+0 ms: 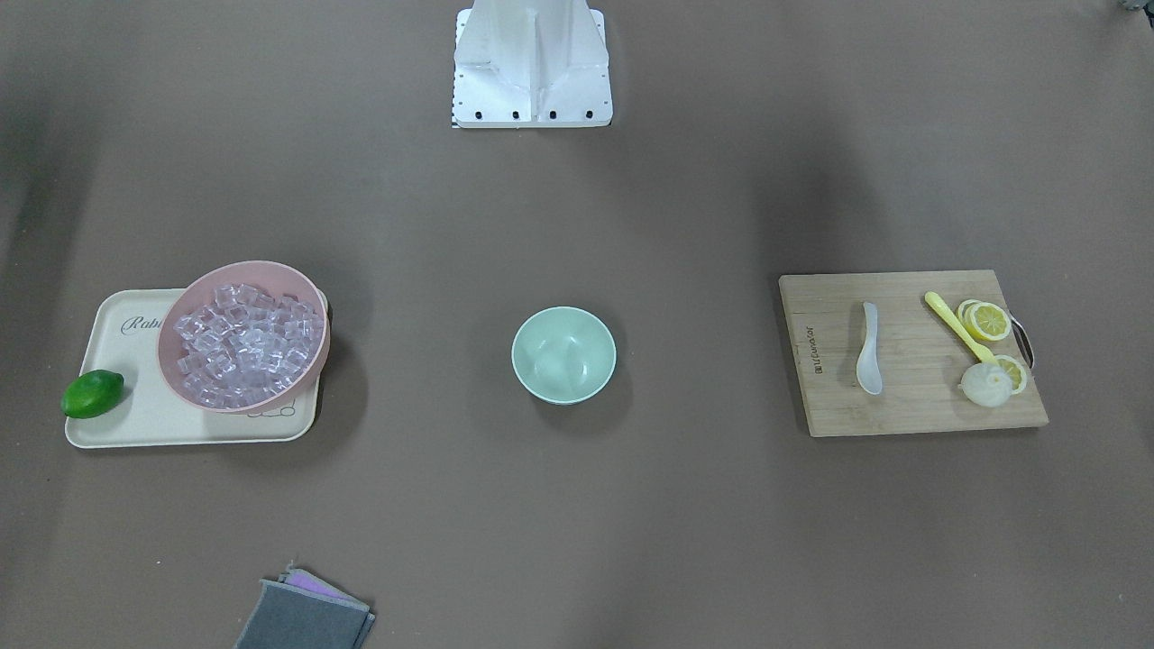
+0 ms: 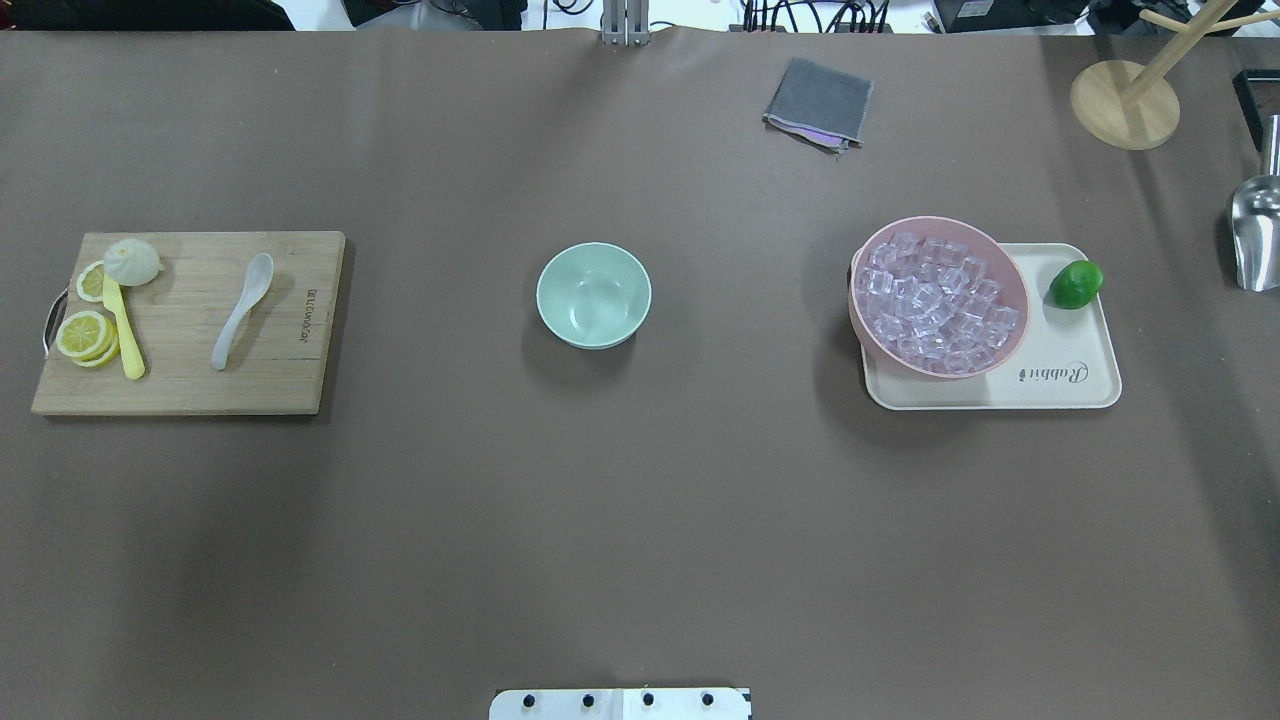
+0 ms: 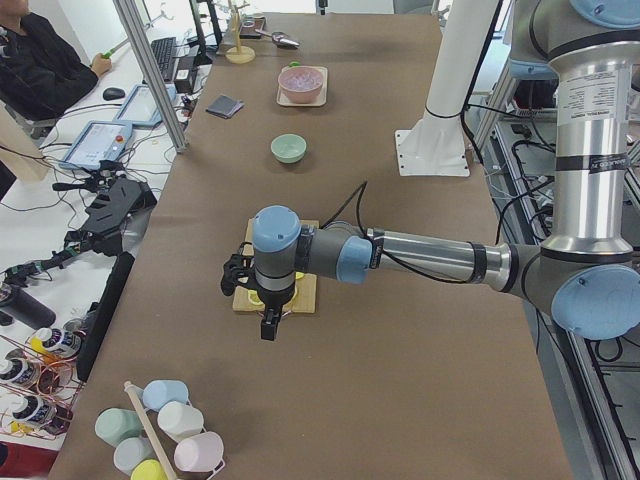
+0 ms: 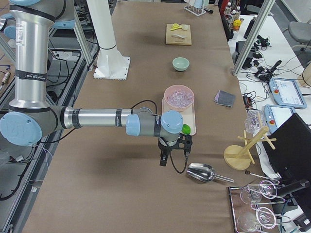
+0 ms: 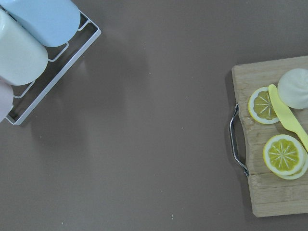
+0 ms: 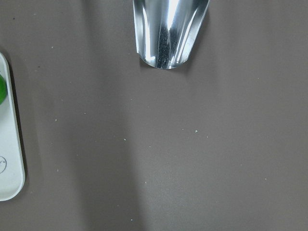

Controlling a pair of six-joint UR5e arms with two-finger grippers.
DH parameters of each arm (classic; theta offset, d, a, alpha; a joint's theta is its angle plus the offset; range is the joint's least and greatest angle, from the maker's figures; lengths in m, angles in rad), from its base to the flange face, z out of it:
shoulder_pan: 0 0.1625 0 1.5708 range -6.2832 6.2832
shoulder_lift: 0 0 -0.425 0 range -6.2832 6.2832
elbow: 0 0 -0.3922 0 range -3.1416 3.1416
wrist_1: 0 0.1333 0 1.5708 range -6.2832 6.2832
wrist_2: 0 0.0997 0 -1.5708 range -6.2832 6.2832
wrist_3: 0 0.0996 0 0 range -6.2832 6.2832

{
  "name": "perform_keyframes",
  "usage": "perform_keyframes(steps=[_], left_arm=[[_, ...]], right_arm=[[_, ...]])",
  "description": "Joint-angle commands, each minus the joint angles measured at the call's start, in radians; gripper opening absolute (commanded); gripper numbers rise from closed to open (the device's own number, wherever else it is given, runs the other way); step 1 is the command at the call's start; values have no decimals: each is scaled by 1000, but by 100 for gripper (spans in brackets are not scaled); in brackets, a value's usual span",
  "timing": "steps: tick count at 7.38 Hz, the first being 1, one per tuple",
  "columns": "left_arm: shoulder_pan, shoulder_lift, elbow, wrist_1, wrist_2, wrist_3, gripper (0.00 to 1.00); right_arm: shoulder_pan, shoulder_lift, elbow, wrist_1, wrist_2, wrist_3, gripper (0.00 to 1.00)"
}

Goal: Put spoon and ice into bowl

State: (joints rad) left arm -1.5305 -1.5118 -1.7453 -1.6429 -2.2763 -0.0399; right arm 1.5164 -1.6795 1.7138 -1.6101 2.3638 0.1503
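Note:
The white spoon [image 2: 240,312] lies on a wooden cutting board [image 2: 290,380] at the table's left; it also shows in the front view [image 1: 869,350]. The ice [image 2: 935,300] fills a pink bowl [image 2: 1012,325] on the right. The mint-green bowl [image 2: 593,295] stands empty mid-table. My left gripper [image 3: 268,325] hangs above the board's outer end, seen only in the left side view. My right gripper [image 4: 164,159] hangs between the tray and a metal scoop, seen mainly in the right side view. I cannot tell if either is open or shut.
Lemon slices [image 2: 85,333] and a yellow utensil [image 2: 125,335] share the board. The pink bowl and a lime [image 2: 1075,284] sit on a cream tray [image 2: 1060,385]. A metal scoop [image 2: 1255,225], grey cloth [image 2: 818,102], wooden stand [image 2: 1125,100] and cup rack [image 5: 29,48] line the edges.

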Motion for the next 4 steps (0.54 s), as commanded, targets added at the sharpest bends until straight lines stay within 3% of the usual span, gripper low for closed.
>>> perform_keyframes(steps=[1,4], left_arm=[[1,-8,1,0,0,0,98],[1,-7,0,0,-8,-3,98]], right_arm=[[-2,6,-7,2,5,0,100],[-2,4,-5,4,17,2,100]])
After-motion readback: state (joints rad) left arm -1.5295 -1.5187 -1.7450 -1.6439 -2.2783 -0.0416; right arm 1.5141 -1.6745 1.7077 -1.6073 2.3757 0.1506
